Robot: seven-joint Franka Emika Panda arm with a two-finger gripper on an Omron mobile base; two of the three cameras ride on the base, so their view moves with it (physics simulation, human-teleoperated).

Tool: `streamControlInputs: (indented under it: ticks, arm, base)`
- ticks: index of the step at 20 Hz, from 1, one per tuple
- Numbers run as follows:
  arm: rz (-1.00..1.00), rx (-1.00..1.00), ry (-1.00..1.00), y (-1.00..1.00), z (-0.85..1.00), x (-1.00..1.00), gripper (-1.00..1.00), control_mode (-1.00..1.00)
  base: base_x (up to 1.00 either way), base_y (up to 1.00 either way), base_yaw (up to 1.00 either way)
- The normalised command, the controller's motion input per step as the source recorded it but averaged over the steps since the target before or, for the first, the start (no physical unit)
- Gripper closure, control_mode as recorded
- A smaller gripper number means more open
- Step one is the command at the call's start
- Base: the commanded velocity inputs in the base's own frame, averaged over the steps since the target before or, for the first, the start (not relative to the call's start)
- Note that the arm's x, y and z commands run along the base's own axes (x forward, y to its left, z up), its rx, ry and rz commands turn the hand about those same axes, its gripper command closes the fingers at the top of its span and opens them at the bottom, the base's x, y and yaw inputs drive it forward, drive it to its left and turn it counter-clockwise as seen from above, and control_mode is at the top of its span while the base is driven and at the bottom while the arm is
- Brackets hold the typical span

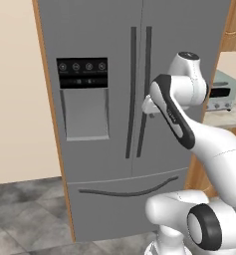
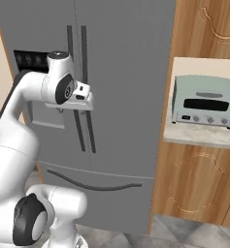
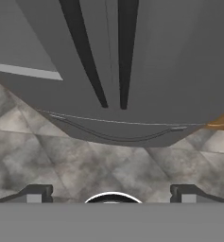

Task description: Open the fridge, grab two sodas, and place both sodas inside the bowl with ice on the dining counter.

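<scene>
Fridge [image 1: 109, 74] stands shut, dead ahead of the arm, between a cream wall and wooden cabinets. Left to right it shows a black dispenser panel [image 1: 82, 72], two dark bar handles [image 1: 139, 94] at the middle seam, then a plain grey door; a drawer [image 1: 124, 199] sits below. The gripper [image 3: 111, 191] hangs just before the handles, fingers wide apart, holding nothing. The likely slip: closing between or beside the two close-set bars and missing the handle.
</scene>
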Motion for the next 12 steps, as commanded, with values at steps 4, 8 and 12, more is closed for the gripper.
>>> streamControlInputs:
  ticks: [4, 8, 12]
  arm:
    - [0.0, 0.0, 0.0, 0.0, 0.0, 0.0, -1.0, 1.0]
    - [0.0, 0.0, -0.02, 0.0, 0.0, 0.07, -1.0, -1.0]
    - [0.0, 0.04, -0.2, 0.0, 0.0, 0.29, -1.0, -1.0]
  base:
    - [0.07, 0.23, 0.0]
    - [0.07, 0.05, 0.0]
    - [0.0, 0.0, 0.0]
